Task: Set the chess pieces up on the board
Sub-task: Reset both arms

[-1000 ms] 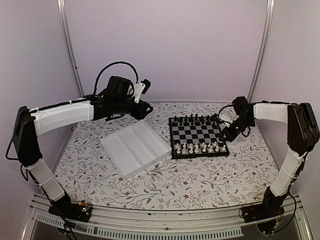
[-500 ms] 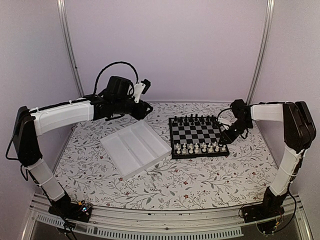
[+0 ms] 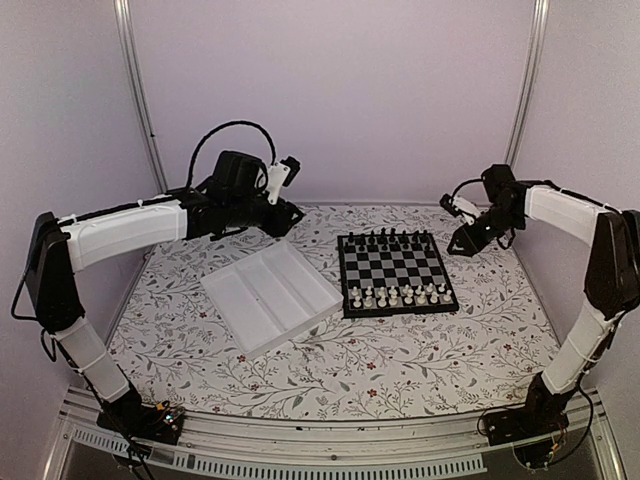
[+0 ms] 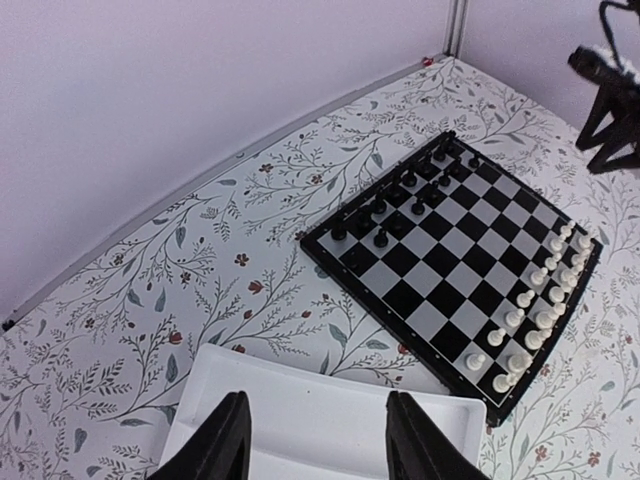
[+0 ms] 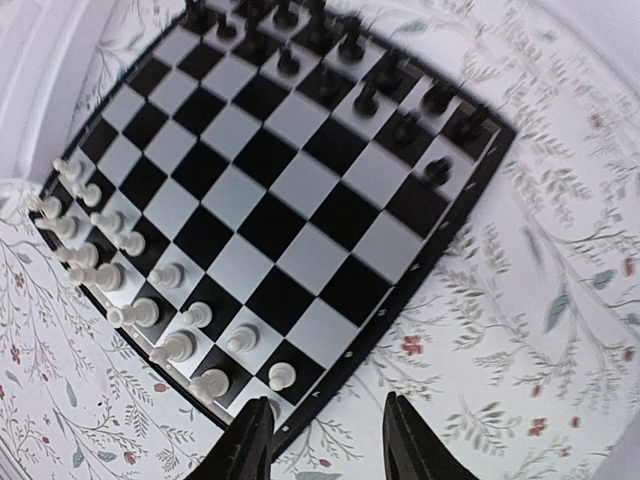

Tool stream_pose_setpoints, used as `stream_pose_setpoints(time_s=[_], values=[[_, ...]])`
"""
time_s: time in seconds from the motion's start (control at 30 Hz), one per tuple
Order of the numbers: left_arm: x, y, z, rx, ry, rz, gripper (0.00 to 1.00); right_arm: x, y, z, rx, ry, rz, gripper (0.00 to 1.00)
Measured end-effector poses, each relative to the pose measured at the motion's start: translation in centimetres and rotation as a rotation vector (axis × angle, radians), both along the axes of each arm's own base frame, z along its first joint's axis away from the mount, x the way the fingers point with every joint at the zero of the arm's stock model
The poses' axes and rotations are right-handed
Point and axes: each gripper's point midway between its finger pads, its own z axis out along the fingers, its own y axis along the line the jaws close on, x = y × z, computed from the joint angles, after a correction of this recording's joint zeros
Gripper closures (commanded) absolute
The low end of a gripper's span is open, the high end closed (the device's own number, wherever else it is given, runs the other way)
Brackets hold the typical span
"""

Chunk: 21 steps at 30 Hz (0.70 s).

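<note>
The board point(image 3: 396, 266) lies right of centre on the flowered cloth. Two rows of white chess pieces point(image 3: 395, 296) stand along its near edge. In the right wrist view the same white chess pieces point(image 5: 150, 312) line the board's point(image 5: 290, 190) lower left side. My right gripper point(image 3: 463, 243) hangs open and empty in the air, beyond the board's far right corner. Its view shows my right gripper point(image 5: 328, 448) over the board's border with nothing between the fingers. My left gripper point(image 3: 284, 221) is open and empty above the far end of the white tray; its fingers point(image 4: 225, 442) frame only the tray.
Black chessmen point(image 3: 385, 240) fill the board's far rows. The white compartmented tray point(image 3: 270, 296) lies left of the board, at an angle; its right corner point(image 4: 310, 430) comes close to the board point(image 4: 455, 270). Walls and metal posts close in the back and sides.
The right gripper has opened and lifted away from the board's near right corner, moving up and back to the right. The left arm has stayed where it was.
</note>
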Motion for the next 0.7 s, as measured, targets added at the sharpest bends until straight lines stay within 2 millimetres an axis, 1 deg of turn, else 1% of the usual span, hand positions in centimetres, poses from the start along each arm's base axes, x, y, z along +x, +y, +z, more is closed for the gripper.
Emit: stream_pose_setpoints(time_s=[0.07, 0.1, 0.13, 0.17, 0.2, 0.23, 0.27, 0.37, 0.4, 0.47, 0.53, 0.6, 0.67, 0.7], values=[[0.2, 0.3, 0.1, 0.016, -0.013, 0.012, 0.46, 1.1, -1.0, 4.0, 0.032, -0.089, -0.027, 0.53], [0.3, 0.5, 0.2, 0.024, -0.02, 0.02, 0.41, 1.5, -1.5, 6.1, 0.045, -0.138, -0.042, 0.48], [0.4, 0.6, 0.3, 0.032, -0.024, 0.025, 0.15, 1.7, -2.1, 8.0, 0.055, -0.187, -0.057, 0.42], [0.4, 0.8, 0.5, 0.041, -0.03, 0.028, 0.02, 1.8, -2.6, 9.5, 0.06, -0.227, -0.072, 0.33], [0.4, 1.0, 0.8, 0.041, -0.035, 0.036, 0.01, 1.8, -3.2, 11.1, 0.06, -0.273, -0.098, 0.2], [0.3, 1.3, 1.4, 0.038, -0.043, 0.048, 0.01, 1.9, -4.0, 12.7, 0.055, -0.321, -0.131, 0.03], [0.2, 1.7, 2.1, 0.032, -0.051, 0.064, 0.01, 2.1, -4.7, 14.0, 0.052, -0.364, -0.165, 0.01], [-0.1, 3.5, 4.6, 0.008, -0.1, 0.114, 0.01, 2.5, -8.0, 19.0, 0.052, -0.557, -0.306, 0.01], [-0.3, 4.3, 5.4, 0.001, -0.123, 0.138, 0.01, 2.4, -9.1, 20.6, 0.065, -0.624, -0.357, 0.01], [-0.6, 5.9, 6.5, -0.01, -0.168, 0.189, 0.01, 1.6, -10.7, 22.9, 0.104, -0.737, -0.443, 0.01], [-1.1, 7.7, 6.7, -0.009, -0.208, 0.238, 0.01, 0.7, -11.4, 24.1, 0.16, -0.809, -0.501, 0.01], [-1.6, 9.2, 5.9, -0.005, -0.229, 0.271, 0.01, 0.2, -11.2, 24.2, 0.217, -0.836, -0.526, 0.01], [-2.0, 10.2, 4.9, -0.004, -0.238, 0.287, 0.01, 0.0, -10.7, 23.5, 0.269, -0.836, -0.532, 0.01], [-2.1, 10.6, 4.5, -0.002, -0.239, 0.293, 0.01, 0.0, -10.5, 22.7, 0.289, -0.828, -0.536, 0.01]])
